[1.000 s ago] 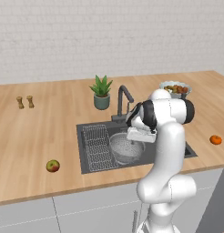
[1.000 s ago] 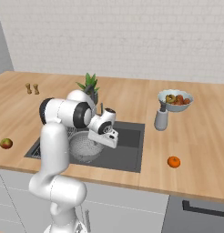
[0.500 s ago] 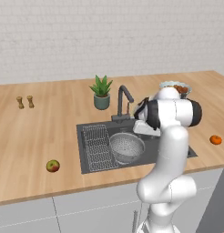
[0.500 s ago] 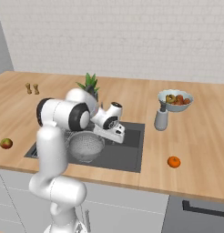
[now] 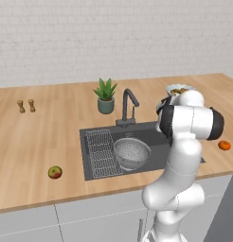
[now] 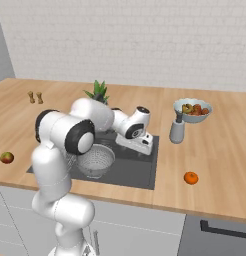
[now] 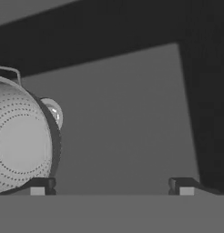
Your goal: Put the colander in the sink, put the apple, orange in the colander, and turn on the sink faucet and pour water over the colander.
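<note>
One step was complete: the colander (image 5: 131, 152) sat in the sink (image 5: 156, 133), centre frame. The apple (image 5: 55, 172), lower left, and orange (image 5: 224, 145), far right, remained on the counter (image 5: 47, 137); the faucet (image 5: 128, 107) was dry. The gripper (image 7: 111, 185), previously at the colander, had released and lifted clear, empty.

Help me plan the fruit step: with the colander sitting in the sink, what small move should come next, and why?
Probably lift the open, empty end effector out of the sink and swing it toward a fruit. The colander holds nothing yet, while the orange and the apple lie on the counter.
</note>
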You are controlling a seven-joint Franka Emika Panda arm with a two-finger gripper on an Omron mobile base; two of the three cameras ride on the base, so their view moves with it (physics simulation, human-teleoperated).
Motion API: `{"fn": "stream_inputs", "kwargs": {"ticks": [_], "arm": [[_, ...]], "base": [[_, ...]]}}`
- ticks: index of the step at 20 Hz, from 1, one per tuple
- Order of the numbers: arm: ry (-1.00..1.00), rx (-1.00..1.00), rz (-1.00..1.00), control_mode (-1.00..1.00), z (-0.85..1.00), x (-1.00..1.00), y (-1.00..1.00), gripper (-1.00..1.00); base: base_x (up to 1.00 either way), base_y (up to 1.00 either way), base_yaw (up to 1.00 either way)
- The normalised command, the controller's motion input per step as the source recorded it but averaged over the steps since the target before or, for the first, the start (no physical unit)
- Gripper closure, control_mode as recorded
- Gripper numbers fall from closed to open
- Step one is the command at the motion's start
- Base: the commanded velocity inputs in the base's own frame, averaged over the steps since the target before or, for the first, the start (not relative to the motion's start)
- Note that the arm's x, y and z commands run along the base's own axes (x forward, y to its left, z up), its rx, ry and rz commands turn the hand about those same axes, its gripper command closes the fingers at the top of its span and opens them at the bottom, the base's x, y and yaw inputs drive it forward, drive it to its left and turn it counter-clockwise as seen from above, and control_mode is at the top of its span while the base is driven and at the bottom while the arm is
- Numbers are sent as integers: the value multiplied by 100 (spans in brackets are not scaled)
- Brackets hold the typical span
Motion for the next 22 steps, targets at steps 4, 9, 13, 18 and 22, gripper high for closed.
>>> {"fn": "stream_inputs", "kwargs": {"ticks": [4,9,13,18,22], "arm": [[0,-9,-6,-100,28,-24,-76,-100],[-7,-14,-7,-100,12,-30,-74,-100],[-13,-11,-10,-100,13,-45,-81,-100],[-5,-7,-18,-100,52,-36,-41,-100],[0,-5,-23,-100,39,-28,-51,-100]], "base": [[0,0,0],[0,0,0],[0,0,0],[0,0,0],[0,0,0]]}}
